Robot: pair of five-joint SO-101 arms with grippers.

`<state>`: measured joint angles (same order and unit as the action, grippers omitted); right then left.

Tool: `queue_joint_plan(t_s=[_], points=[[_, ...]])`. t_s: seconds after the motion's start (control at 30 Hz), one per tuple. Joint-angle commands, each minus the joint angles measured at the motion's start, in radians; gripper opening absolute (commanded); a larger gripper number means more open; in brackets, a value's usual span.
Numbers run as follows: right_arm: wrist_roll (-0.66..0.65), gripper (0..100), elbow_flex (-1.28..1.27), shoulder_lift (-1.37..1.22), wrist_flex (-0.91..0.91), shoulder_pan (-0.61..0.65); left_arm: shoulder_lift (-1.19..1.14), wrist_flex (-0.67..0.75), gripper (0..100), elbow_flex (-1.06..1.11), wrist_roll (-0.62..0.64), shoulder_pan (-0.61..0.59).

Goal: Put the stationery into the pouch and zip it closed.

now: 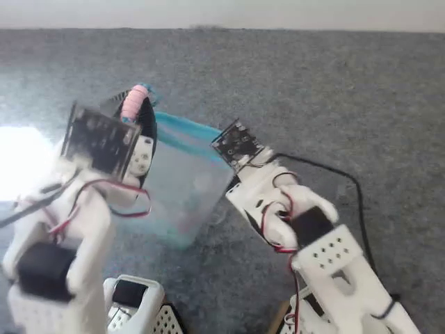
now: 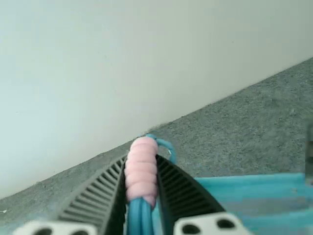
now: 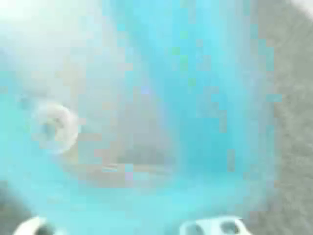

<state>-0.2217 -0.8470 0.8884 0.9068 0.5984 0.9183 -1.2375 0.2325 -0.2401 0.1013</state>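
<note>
Grey tabletop (image 1: 334, 83), white wall (image 2: 98, 58), blue pouch (image 1: 188, 188)

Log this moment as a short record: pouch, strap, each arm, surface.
pouch: translucent pouch with a teal zip edge, between the two arms
strap: pink strap on teal cord at one end of the pouch
left gripper: left gripper shut on the pink strap
right arm: right arm at the pouch's opposite top corner; grip cannot be told
contents: faint shapes through the side, not identifiable
zip state: cannot tell
surface: grey carpet-like table
</note>
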Motion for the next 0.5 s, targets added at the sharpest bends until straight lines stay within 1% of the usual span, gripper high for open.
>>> queue_joint_plan(t_s=[0.0,0.1,0.17,0.27,0.37,0.47], points=[[0.017,12.5,0.104,0.064,0.004,-0.033,-0.129,0.061,1,-0.11,0.046,-0.034],[0.017,15.1,0.123,0.059,-0.042,-0.048,-0.226,0.029,1,-0.237,0.1,-0.034],[0.034,15.1,0.135,0.027,-0.101,-0.054,-0.281,-0.054,1,-0.346,0.103,0.005],[0.1,15.1,0.212,-0.09,-0.143,-0.056,-0.358,-0.169,1,-0.486,0.104,0.071],[0.152,14.9,0.328,-0.229,-0.116,-0.059,-0.431,-0.229,1,-0.604,0.104,0.077],[0.167,10.8,0.439,-0.288,0.022,-0.114,-0.508,-0.264,1,-0.707,0.104,0.018]])
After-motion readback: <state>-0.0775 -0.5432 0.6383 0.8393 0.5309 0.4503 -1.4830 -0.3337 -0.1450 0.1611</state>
